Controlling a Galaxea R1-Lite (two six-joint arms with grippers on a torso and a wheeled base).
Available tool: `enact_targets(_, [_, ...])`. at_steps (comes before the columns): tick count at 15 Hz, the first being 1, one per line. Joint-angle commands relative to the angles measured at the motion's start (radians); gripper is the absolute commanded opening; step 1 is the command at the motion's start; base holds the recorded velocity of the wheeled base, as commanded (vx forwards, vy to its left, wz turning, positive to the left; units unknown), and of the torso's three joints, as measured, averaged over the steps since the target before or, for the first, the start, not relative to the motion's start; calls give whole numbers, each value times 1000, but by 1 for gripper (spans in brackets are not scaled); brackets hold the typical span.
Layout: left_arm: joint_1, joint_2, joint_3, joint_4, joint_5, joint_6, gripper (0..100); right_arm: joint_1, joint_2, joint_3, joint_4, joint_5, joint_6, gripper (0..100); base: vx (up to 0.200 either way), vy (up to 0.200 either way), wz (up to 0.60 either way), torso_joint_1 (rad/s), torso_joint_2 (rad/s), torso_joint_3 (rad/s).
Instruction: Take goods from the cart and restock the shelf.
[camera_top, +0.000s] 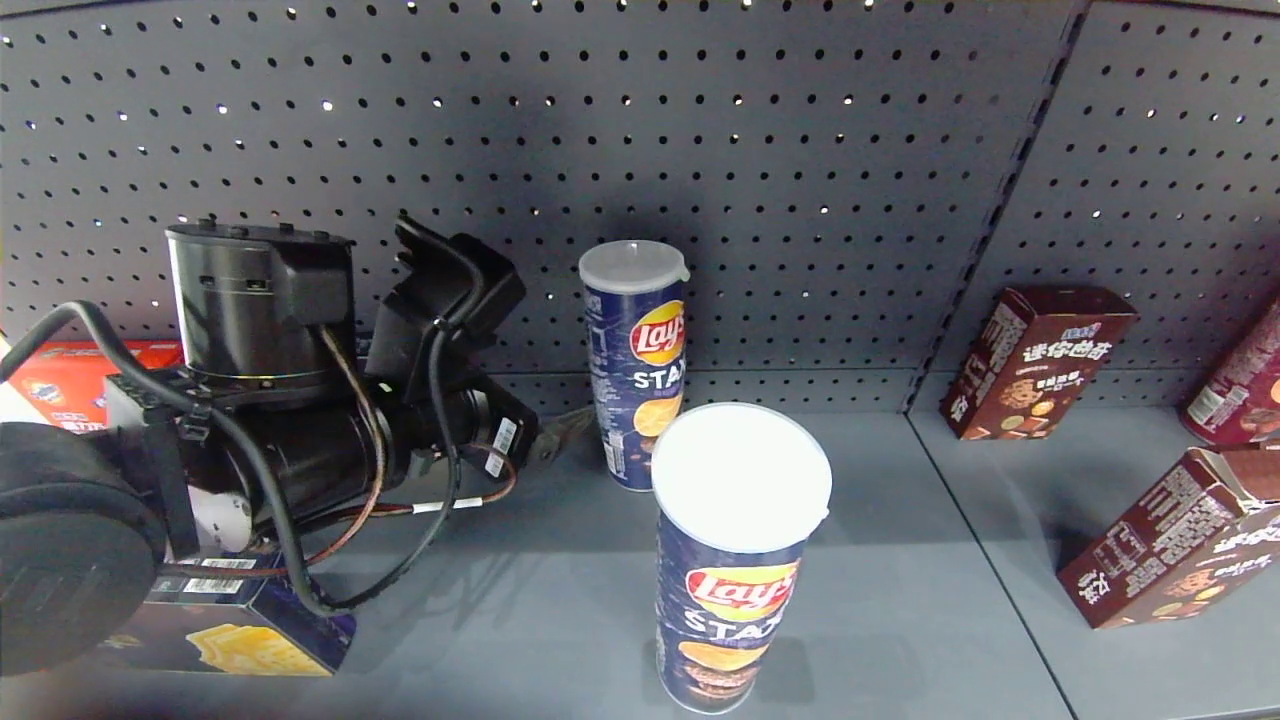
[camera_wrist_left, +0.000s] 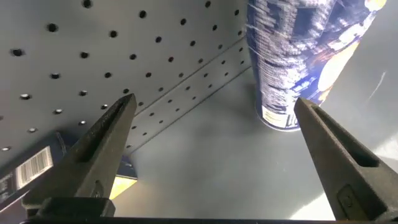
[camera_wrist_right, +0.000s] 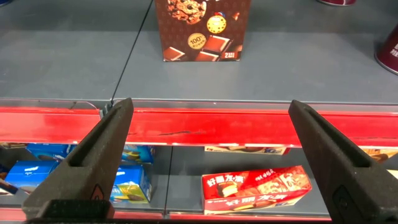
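Your left claw (camera_wrist_left: 214, 102) gapes wide, empty; the upright chip can (camera_top: 634, 365) at the shelf's (camera_top: 900, 560) back edge stands just off its tips; your right claw (camera_wrist_right: 211, 106), wide too, sits farther.

Grey pegboard back wall (camera_top: 800, 150), perhaps backlit through holes, grey shelf (camera_top: 900, 580), red front rail (camera_wrist_right: 205, 124)

The grey shelf (camera_top: 520, 600) carries a rear chip can (camera_top: 636, 370) and a front chip can (camera_top: 735, 560), both upright. Brown boxes (camera_top: 1035, 365) sit to their right, and a dark blue box (camera_top: 240, 630) and an orange box (camera_top: 60, 380) to their left.
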Motion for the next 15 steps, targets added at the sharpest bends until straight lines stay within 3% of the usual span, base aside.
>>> enact_targets(1, [-3, 33, -20, -1, 11, -1, 100, 0, 0, 0, 0, 1, 0, 100, 0, 0, 0, 0, 0, 0])
enact_targets(7, [-1, 89, -85, 1, 33, -1, 100, -2, 0, 0, 0, 1, 0, 100, 0, 0, 0, 0, 0, 0])
enact_targets(11, [0, 89, -74, 1, 36, -1, 100, 0, 0, 0, 0, 1, 0, 100, 0, 0, 0, 0, 0, 0])
enact_targets(15, [8, 14, -23, 2, 88, -1, 100, 0, 0, 0, 0, 1, 0, 100, 0, 0, 0, 0, 0, 0])
